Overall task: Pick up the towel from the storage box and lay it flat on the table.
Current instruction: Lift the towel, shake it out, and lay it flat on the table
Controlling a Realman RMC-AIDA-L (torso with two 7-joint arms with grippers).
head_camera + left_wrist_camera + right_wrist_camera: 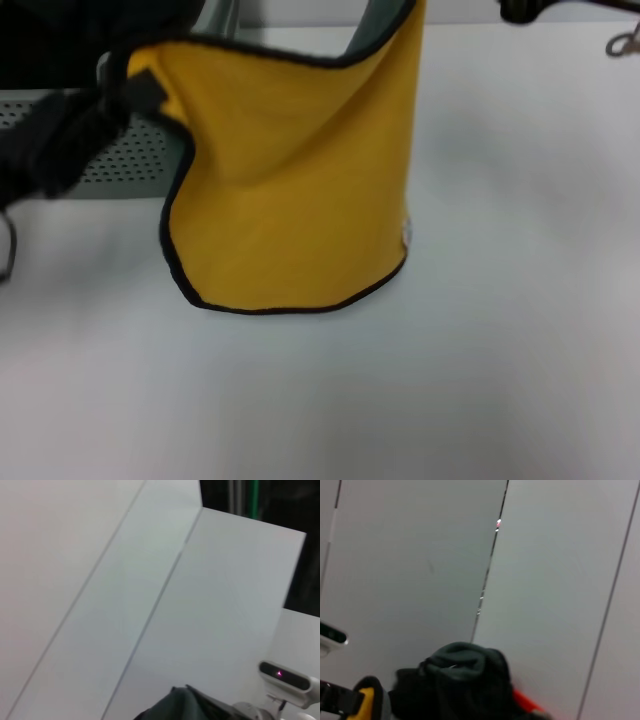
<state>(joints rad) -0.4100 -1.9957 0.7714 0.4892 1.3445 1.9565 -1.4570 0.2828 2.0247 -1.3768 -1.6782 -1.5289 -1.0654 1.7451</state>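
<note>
The towel (295, 180) hangs upright over the table (480, 380), yellow side facing me, its black-stitched lower edge close to the tabletop. My left gripper (140, 90) is shut on the towel's upper left corner. The upper right corner rises out of the top of the head view, where my right gripper is mostly out of frame. The right wrist view shows bunched dark teal cloth (465, 677) close to the camera, with a bit of yellow (367, 697). The left wrist view shows a teal fold (175, 707). The storage box (110, 160) stands behind the towel at the left.
My dark left arm (50, 140) crosses in front of the box. A dark part (530, 8) and a metal fitting of my right gripper show at the head view's top right. White tabletop extends in front of and to the right of the towel.
</note>
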